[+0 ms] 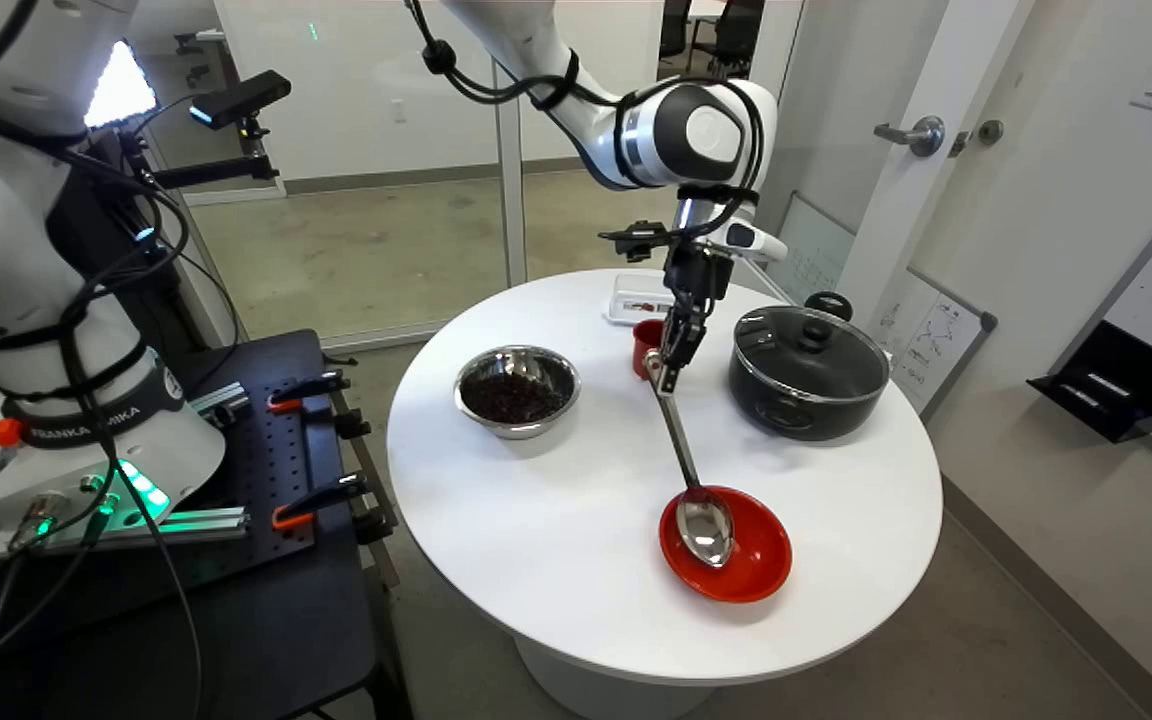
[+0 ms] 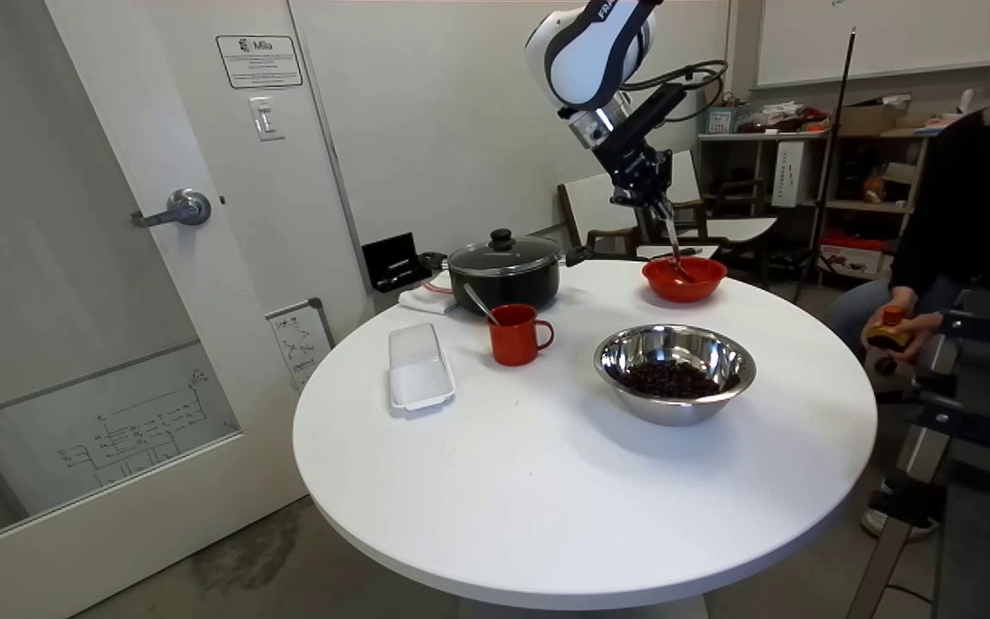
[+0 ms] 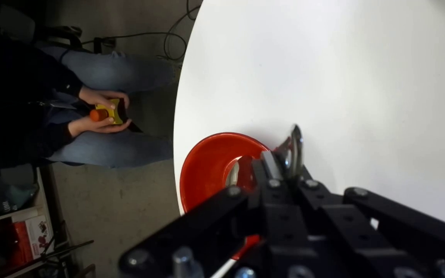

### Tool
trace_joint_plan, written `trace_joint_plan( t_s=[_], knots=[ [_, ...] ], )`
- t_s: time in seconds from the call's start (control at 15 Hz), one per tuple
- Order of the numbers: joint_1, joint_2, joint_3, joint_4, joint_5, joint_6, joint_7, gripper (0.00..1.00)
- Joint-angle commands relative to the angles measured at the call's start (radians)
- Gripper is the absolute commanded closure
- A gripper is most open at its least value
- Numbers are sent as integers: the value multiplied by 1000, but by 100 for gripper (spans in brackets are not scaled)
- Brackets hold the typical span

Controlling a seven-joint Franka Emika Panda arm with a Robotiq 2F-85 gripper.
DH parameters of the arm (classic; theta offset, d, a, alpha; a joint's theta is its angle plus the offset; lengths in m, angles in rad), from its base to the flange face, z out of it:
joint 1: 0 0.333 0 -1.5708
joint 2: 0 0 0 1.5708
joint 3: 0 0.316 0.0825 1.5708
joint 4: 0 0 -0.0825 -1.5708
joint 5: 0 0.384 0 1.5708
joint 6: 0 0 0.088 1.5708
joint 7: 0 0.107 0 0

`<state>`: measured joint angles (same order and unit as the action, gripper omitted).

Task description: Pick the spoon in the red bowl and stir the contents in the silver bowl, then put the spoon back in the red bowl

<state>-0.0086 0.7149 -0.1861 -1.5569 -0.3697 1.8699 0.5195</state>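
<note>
One spoon (image 1: pixel 680 450), handle pinched in gripper (image 1: pixel 667 376) | in an exterior view: head inside red bowl (image 1: pixel 761 545), 5 o'clock on table (image 1: pixel 536 540) | silver bowl (image 1: pixel 526 431), dark contents (image 1: pixel 509 398) inside, 10 o'clock | pot (image 1: pixel 816 420), 2 o'clock

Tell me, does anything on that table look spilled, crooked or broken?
Nothing stands out: no clear spill or damage. The long silver metal spoon slants, its head in or over the shallow glossy red bowl, but the black end effector grips its handle, so that looks deliberate. The dark contents lie inside the round shiny steel bowl.
</note>
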Motion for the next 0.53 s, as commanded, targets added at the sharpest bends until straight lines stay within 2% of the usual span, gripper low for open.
trace_joint_plan(
  t_s=[0.0,0.47],
  knots=[
    [10,20,-13,21,1,-6,-33,99],
    [25,51,-20,31,-17,-37,-45,99]
  ],
)
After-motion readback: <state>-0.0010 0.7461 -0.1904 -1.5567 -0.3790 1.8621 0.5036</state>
